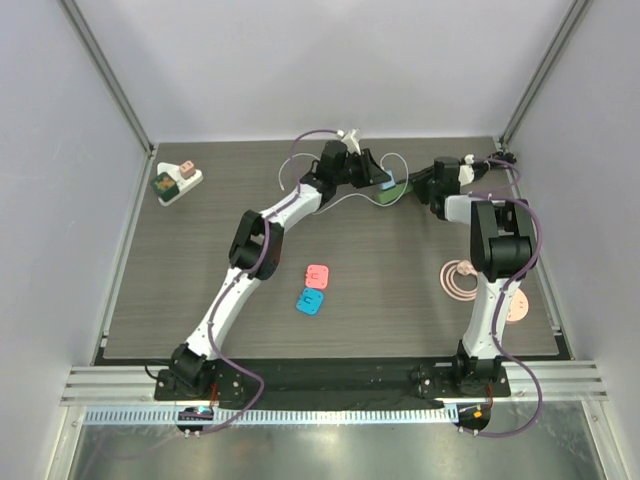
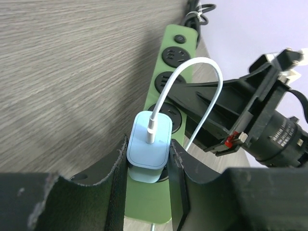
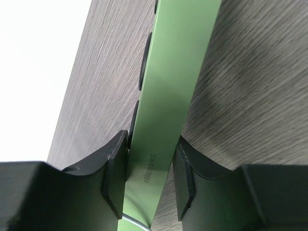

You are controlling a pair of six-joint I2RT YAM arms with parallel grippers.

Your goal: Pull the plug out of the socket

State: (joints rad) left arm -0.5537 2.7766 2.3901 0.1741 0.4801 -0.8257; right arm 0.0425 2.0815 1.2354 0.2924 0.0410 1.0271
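Note:
A light blue plug with a white cable sits in a socket of the green power strip at the far middle of the table. My left gripper is shut on the plug, one finger against each side. In the top view the left gripper is at the plug. My right gripper is shut on the middle of the green strip, seen side-on. In the top view the right gripper is at the strip's middle.
A white adapter block lies far left. A pink pad and a blue pad lie mid-table. A coiled pink cable lies at the right. The right arm's black wrist is close beside the left fingers.

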